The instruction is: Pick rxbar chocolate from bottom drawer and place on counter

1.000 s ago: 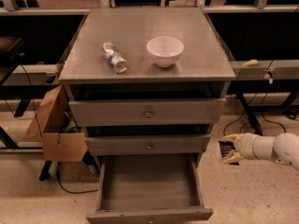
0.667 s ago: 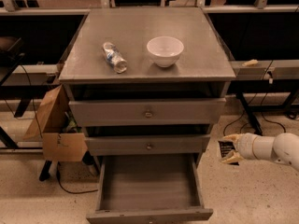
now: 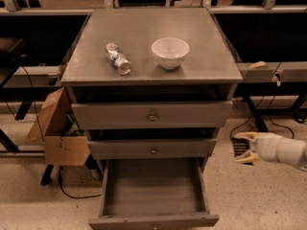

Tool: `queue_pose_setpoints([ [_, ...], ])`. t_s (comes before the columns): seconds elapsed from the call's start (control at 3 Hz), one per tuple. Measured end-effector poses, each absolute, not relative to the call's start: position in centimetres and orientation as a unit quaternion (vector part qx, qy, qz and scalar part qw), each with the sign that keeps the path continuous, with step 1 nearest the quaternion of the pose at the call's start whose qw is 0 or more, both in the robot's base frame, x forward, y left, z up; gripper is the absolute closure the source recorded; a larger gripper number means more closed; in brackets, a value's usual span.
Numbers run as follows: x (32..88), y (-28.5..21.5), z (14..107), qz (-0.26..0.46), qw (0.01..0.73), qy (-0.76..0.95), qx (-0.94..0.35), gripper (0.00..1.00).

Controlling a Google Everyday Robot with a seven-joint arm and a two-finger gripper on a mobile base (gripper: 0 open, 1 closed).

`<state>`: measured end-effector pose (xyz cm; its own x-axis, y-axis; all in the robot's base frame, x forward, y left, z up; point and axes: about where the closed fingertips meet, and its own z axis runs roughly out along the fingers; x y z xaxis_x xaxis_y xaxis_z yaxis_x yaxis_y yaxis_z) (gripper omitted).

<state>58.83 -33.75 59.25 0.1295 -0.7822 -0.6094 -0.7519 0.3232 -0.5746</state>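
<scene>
Rxbar chocolate (image 3: 241, 148) needs a free landing spot. On the counter (image 3: 144, 28) a clear bottle (image 3: 118, 58) lies toward the front-left corner, a white bowl (image 3: 170, 52) sits mid-front, and the front-right corner is bare. The gripper (image 3: 245, 148) hangs outside and below the right edge, beside the open bottom drawer (image 3: 153, 220), jaws clamping the bar. It should rise above that edge before moving inward.
</scene>
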Motion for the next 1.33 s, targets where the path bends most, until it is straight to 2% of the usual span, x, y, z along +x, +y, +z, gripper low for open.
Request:
queue_pose_setpoints([
  [0.67,51.3,-37.2,80.9,-0.162,0.561,0.581,-0.567,1.0],
  [1.33,50.9,-38.6,78.7,-0.145,0.553,0.608,-0.551,1.0],
])
